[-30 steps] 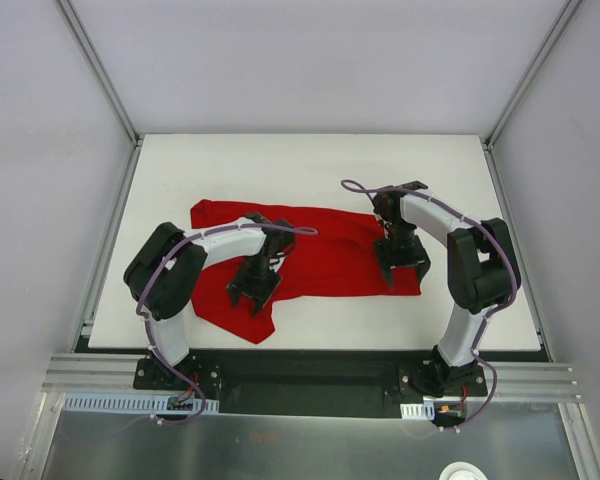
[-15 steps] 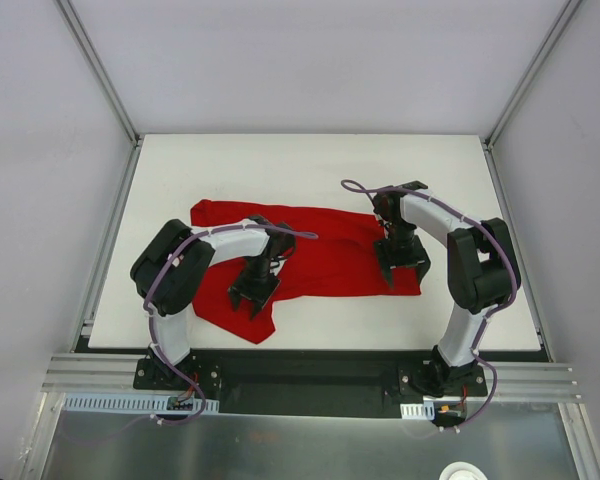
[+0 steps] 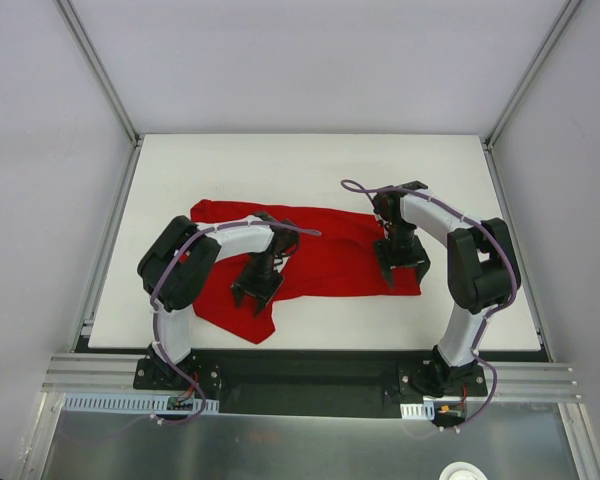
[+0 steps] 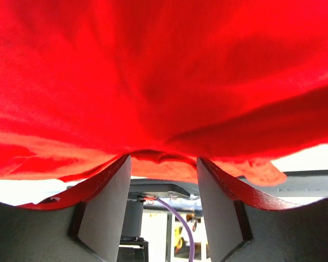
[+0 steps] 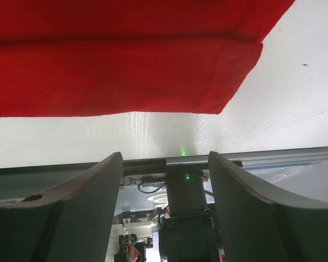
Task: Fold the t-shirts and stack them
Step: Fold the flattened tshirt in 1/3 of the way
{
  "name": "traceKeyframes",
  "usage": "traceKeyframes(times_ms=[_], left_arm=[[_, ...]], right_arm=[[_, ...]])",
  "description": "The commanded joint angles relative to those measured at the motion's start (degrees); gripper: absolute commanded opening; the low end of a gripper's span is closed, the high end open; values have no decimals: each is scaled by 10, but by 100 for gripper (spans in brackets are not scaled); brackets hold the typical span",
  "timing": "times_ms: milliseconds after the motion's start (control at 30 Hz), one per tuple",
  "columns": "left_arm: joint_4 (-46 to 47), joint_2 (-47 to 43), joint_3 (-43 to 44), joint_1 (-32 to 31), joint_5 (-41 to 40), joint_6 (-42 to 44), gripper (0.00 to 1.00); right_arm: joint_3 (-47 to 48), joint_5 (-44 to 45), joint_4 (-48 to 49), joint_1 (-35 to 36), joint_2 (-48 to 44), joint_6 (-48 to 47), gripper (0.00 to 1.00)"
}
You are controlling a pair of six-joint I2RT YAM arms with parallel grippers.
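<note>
Right wrist shows white table (image 5: 295,109) bordering the t-shirt (image 5: 126,71) edge.

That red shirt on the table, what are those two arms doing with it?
Two robot arms are working on a red t-shirt that lies rumpled and partly spread on the white table. The left gripper is low over the shirt's near-left part, its jaws open with bunched fabric at the gap between them. The right gripper is at the shirt's near-right corner, jaws open with nothing between them. The shirt is not neatly folded yet.
</note>
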Motion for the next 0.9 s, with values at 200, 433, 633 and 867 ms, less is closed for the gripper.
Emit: traceKeyframes(times_ms=[200, 433, 633, 867], left_arm=[[-15, 27, 7, -6, 8, 14, 28], [-27, 20, 4, -6, -15, -2, 0], [-46, -21, 10, -6, -53, -22, 0], [-69, -34, 20, -6, -71, -42, 0]], right_arm=[[16, -6, -12, 0, -12, -6, 68], [17, -14, -11, -1, -7, -7, 67], [21, -10, -10, -1, -4, -8, 68], [62, -5, -10, -1, 39, -11, 67]])
